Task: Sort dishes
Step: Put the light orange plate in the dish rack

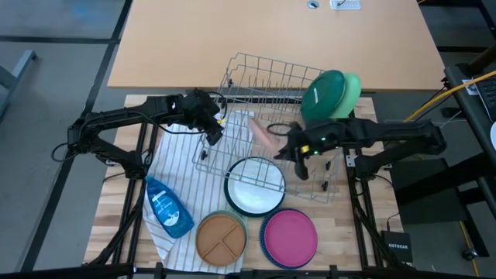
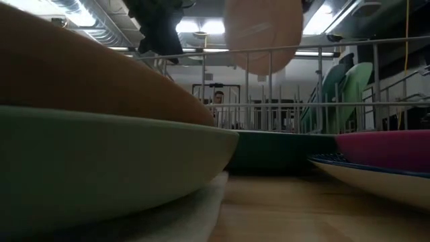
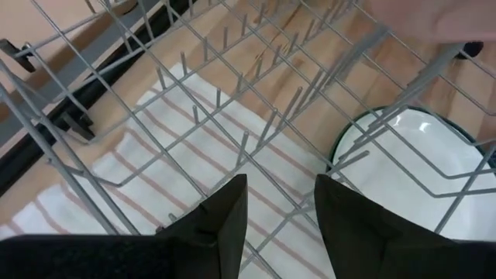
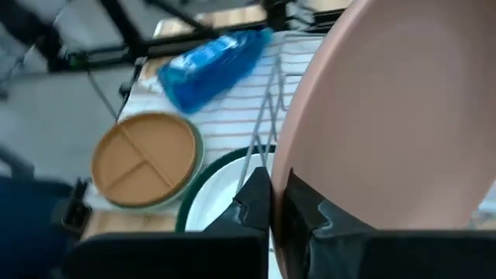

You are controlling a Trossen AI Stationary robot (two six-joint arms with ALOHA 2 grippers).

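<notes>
Peach plate [image 1: 262,132] stands on edge, clamped by the right tool [image 1: 284,147] over the rack [image 1: 267,93]; the left tool [image 1: 211,133], fingers apart, waits at the rack's left.

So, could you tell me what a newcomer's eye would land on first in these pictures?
Probably the round peach plastic plate, pinched on edge in the right gripper above the grey wire dish rack at the table's middle. Next, the dark green and light green plates standing upright at the rack's far right end. The left gripper hovers over the rack's left side, jaws open and empty.
</notes>
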